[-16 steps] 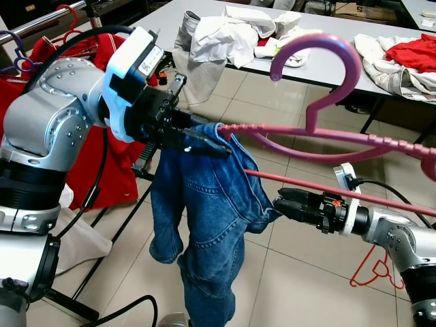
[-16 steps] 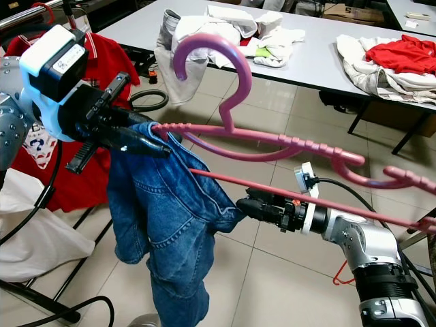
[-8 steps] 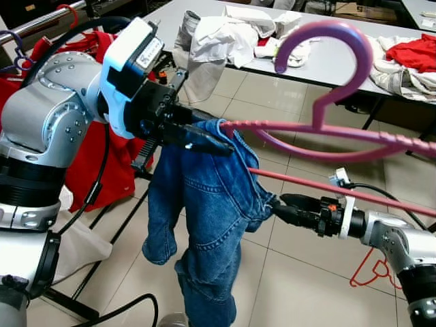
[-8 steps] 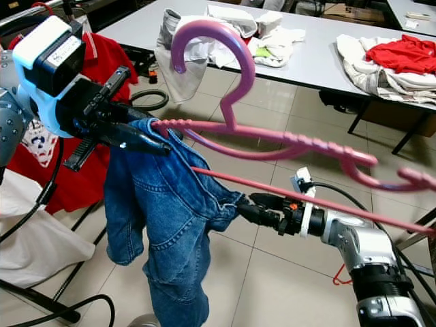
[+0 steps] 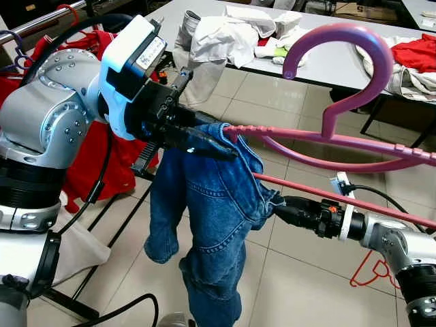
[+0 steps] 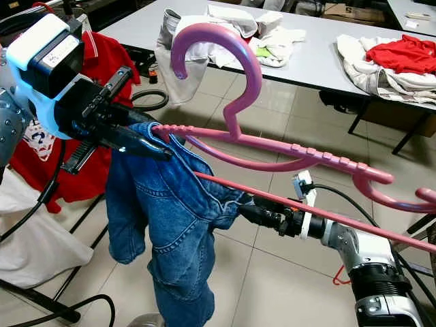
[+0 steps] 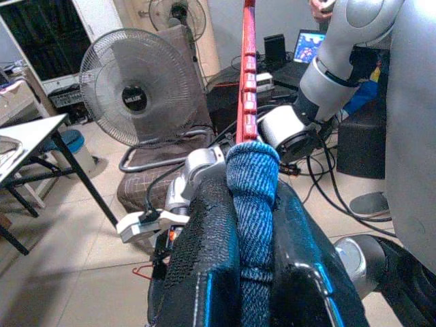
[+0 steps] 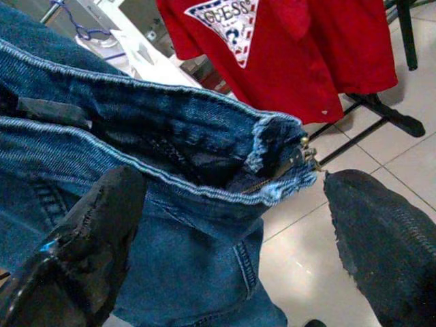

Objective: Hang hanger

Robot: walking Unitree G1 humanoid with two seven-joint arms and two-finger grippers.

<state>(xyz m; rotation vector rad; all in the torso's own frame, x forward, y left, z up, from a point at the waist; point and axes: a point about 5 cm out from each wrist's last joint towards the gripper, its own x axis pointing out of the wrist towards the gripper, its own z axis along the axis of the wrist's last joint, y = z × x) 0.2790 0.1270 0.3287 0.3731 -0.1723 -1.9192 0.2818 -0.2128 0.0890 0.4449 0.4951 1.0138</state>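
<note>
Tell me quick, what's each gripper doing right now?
Left gripper: shut on the jeans and pink hanger.
Right gripper: open, fingers either side of the jeans' waistband.

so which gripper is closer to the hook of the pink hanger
Left. The left gripper is shut on the jeans at the hanger's left end, just below and left of the hook. The right gripper, open at the jeans' waistband, sits lower, under the bar.
</note>
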